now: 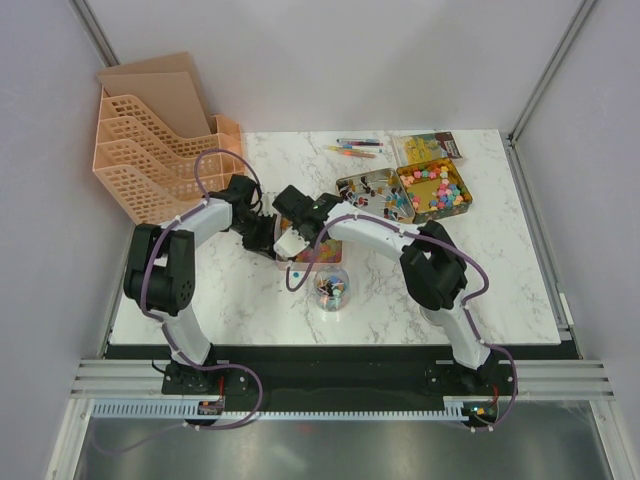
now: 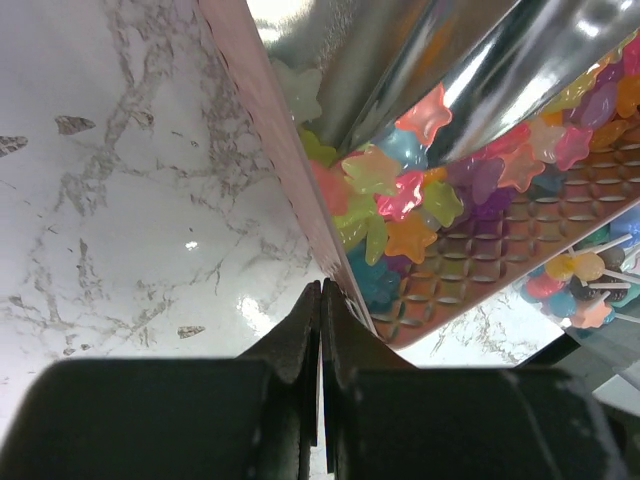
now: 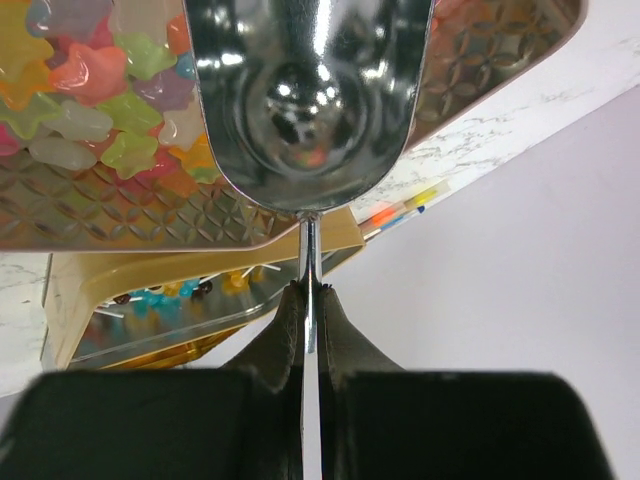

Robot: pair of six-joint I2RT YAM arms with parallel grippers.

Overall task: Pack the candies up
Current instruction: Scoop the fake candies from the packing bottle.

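A shallow copper tin (image 2: 520, 255) holds star-shaped candies (image 2: 400, 195) in pink, yellow, green, blue and purple. My left gripper (image 2: 322, 290) is shut on the tin's thin rim (image 2: 290, 180). In the top view the left gripper (image 1: 262, 226) sits at the tin's left side. My right gripper (image 3: 310, 290) is shut on the flat handle of a shiny metal scoop (image 3: 310, 100). The scoop hangs over the tin (image 3: 150, 210), beside the candies (image 3: 90, 90), and its bowl looks empty. In the top view the right gripper (image 1: 297, 222) holds the scoop (image 1: 292, 242) over the tin (image 1: 305, 258).
A clear cup (image 1: 332, 288) with candies stands just in front of the tin. Two open gold tins (image 1: 435, 188) of sweets and lollipops (image 1: 372, 190) sit at the back right, with thin pens (image 1: 355, 148) behind them. Orange file trays (image 1: 165, 150) stand at the back left.
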